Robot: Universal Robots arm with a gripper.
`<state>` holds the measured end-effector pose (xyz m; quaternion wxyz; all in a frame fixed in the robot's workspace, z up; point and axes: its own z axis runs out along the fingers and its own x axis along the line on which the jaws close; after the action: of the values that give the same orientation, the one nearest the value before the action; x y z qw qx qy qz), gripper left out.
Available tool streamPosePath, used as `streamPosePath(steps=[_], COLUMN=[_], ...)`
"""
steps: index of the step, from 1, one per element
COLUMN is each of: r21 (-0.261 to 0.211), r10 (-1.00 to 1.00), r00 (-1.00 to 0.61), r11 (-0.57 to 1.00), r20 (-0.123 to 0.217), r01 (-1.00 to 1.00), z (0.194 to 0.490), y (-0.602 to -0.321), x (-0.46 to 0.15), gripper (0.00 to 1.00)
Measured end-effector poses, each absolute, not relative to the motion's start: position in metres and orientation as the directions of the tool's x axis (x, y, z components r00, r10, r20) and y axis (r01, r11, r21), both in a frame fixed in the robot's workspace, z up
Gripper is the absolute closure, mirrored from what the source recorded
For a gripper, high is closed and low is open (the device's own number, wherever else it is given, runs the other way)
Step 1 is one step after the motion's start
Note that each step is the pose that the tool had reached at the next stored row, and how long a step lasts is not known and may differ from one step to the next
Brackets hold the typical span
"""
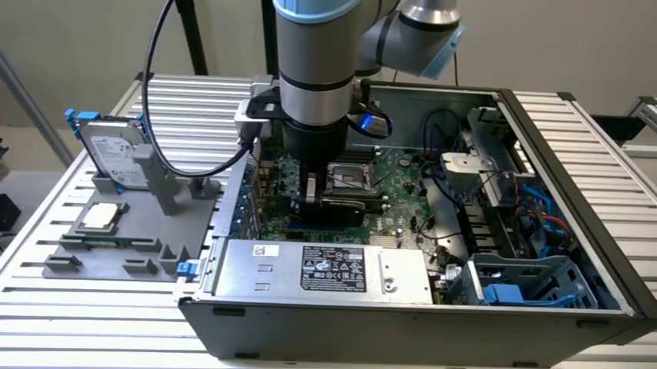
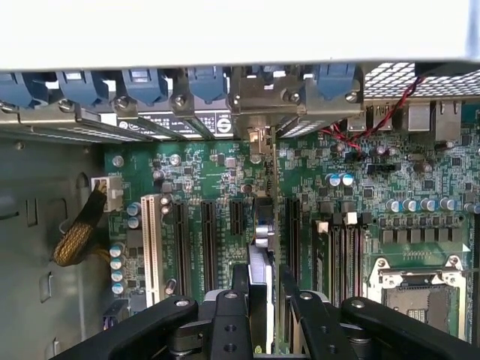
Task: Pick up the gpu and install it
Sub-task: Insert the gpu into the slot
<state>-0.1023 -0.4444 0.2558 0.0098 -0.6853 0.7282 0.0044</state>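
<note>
Wrist view looks straight down into the open PC case (image 1: 575, 200), and the claw (image 2: 264, 289) is pinching the gpu (image 2: 262, 247) by its top edge, one black finger (image 2: 238, 281) on each side of the thin card. The card stands on edge over the green motherboard (image 2: 217, 180), lined up between the black expansion slots (image 2: 206, 236), with its silver bracket (image 2: 259, 139) up against the rear slot openings where the blue clips (image 2: 206, 79) sit. Can't tell from here whether the edge connector is fully down in a slot or just above it.

From the exterior view, the arm (image 1: 318, 69) comes straight down into the case and the claw (image 1: 323, 201) is low over the board, just beside the empty CPU socket (image 1: 355, 175). The gpu (image 1: 291, 178) shows as a black card next to the claw, on the exterior view's right of it.

Off on the exterior view's left, a grey fixture (image 1: 123, 238) on the slatted desk (image 1: 61, 307) holds the silver hard drive (image 1: 111, 154) with blue rails standing upright, and a small square silver chip (image 1: 101, 217) lying flat. The power supply (image 1: 318, 269) sits at the near edge of the case.
</note>
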Motion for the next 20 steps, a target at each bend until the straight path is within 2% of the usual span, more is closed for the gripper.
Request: streamPosePath(steps=[20], r21=[-0.007], r10=[-0.998], r00=[-0.060], r11=[0.061], r20=[-0.020], r01=[-0.998], z=[0.2532], y=[-0.4433], x=[-0.1038], gripper=[1.00])
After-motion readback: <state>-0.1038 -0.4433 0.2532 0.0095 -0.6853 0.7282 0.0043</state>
